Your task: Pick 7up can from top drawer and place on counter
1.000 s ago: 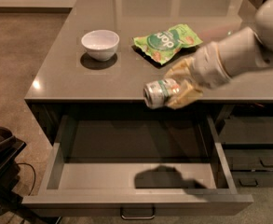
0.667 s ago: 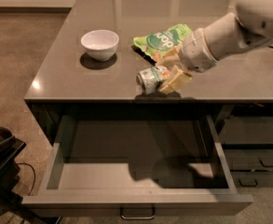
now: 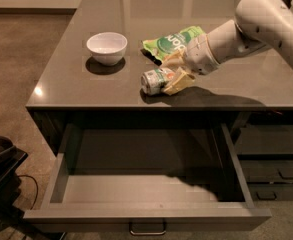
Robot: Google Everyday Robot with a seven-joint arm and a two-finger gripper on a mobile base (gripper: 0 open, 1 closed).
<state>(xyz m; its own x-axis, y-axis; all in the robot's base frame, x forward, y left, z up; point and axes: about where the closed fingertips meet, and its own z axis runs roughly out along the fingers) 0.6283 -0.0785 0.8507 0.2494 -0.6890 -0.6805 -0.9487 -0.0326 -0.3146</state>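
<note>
The desk (image 3: 86, 91) has a smooth, glossy grey-brown top that throws back the lights as bright spots. The 7up can (image 3: 153, 80) lies on its side on the desk. It is shiny metal, with a silvery end and a printed green wall. The gripper (image 3: 170, 77) sits near the desk's front edge, its pale yellowish, matt jaws opening around the can. The arm (image 3: 266, 19) behind it wears a smooth off-white shell with a soft sheen, plastic by the look. The green snack bag (image 3: 173, 39) is crinkled, glossy film. The white bowl (image 3: 107, 46) looks smooth and glazed. The top drawer (image 3: 146, 216) has flat, matt grey panels and a thin metal handle (image 3: 147, 229). The floor (image 3: 26, 49) is dull, mottled brown and rough-looking.
</note>
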